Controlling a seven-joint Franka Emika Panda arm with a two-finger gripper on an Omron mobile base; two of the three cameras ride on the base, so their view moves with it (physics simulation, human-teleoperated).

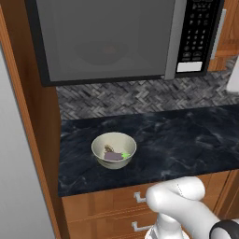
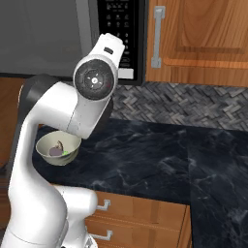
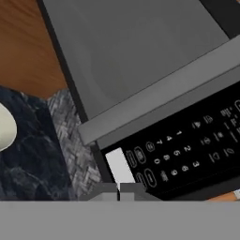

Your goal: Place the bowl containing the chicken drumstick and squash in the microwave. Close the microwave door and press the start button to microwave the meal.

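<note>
The grey microwave (image 1: 121,39) hangs above the counter with its door (image 1: 102,28) shut. Through the door's window a dim round shape of the bowl (image 1: 95,53) shows on the turntable, with a faint orange-red spot, the squash (image 1: 109,48), in it. I cannot make out the chicken drumstick. In the hand view my gripper (image 3: 118,189) is shut, its two tips pressed together with nothing between them, right below the white button (image 3: 119,166) at the foot of the black keypad (image 3: 187,154). In the right base view my forearm covers the hand, which points at the keypad (image 2: 118,29).
A cream bowl (image 1: 114,149) with purple and green food stands on the black marble counter (image 1: 186,140) below the microwave. A wooden wall cabinet (image 2: 198,38) with a grey handle hangs right of the microwave. Drawers (image 1: 107,205) run under the counter's front edge.
</note>
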